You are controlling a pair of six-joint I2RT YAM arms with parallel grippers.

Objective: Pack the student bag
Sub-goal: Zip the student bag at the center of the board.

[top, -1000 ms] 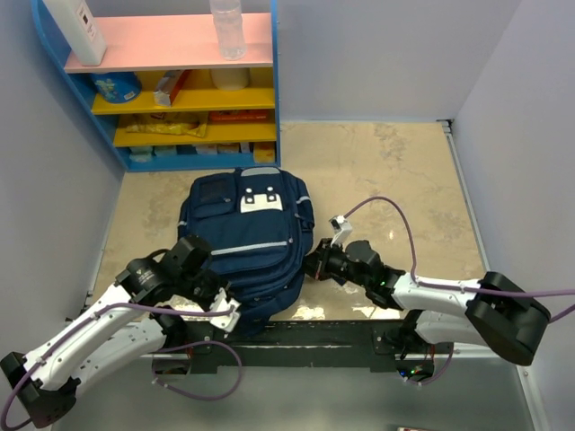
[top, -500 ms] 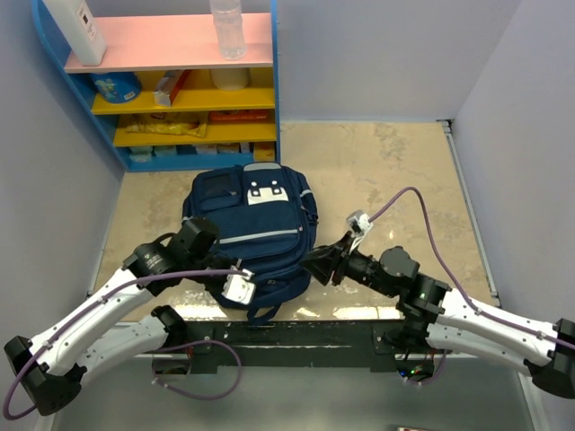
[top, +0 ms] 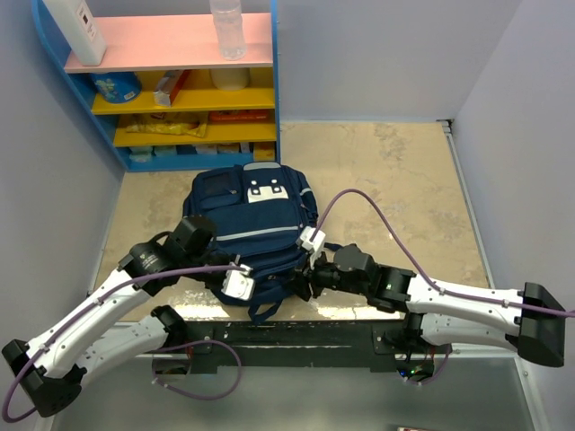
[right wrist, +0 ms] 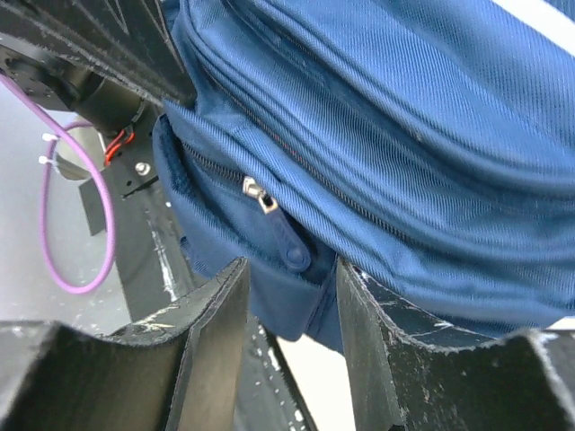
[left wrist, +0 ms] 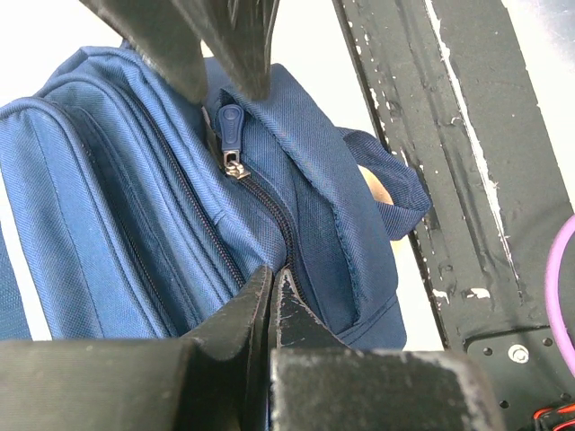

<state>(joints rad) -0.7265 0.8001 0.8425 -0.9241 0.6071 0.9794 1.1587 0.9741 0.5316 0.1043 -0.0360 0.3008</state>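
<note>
- One long, scuffed black mounting rail point(top: 296, 334) runs along the near end of the student bag point(top: 256, 242), a large navy blue fabric backpack. The bag's navy carry loop point(left wrist: 400, 193) lies against the rail, so there is little room on that side.
- The bag lies flat, front up, on a beige marbled tabletop point(top: 395, 180), between the two arms.
- At the bag's near end, left of its middle, the left gripper point(left wrist: 272, 280) has its jaws pressed fully together. Its tips rest against the fold beside a zip line. Whether any cloth is pinched cannot be told.
- At the bag's near right corner the right gripper point(right wrist: 289, 269) holds its jaws parted. The bag's bottom fold and a navy zip pull point(right wrist: 287, 247) on a metal slider sit in the gap, and neither finger clamps the pull.
- Right of the bag a wide stretch of tabletop reaches the pale grey right wall point(top: 530, 180). Left of the bag only a narrow strip separates it from the left wall point(top: 45, 206).
- The bag's front shows a white patch point(top: 263, 190) and a light grey stripe point(top: 260, 235). The zips in view are drawn shut, and its inside is hidden.
- Just beyond the bag's far end stands a blue shelf unit point(top: 274, 90) with a pink top and yellow shelves.
- On the pink top stand a clear plastic bottle point(top: 227, 27) and a tall white container point(top: 76, 31).
- The upper yellow shelf holds a round blue tub point(top: 117, 87) and a red-and-white carton point(top: 171, 87). The shelf below it holds a red packet point(top: 238, 116) and yellow packets point(top: 166, 128).
</note>
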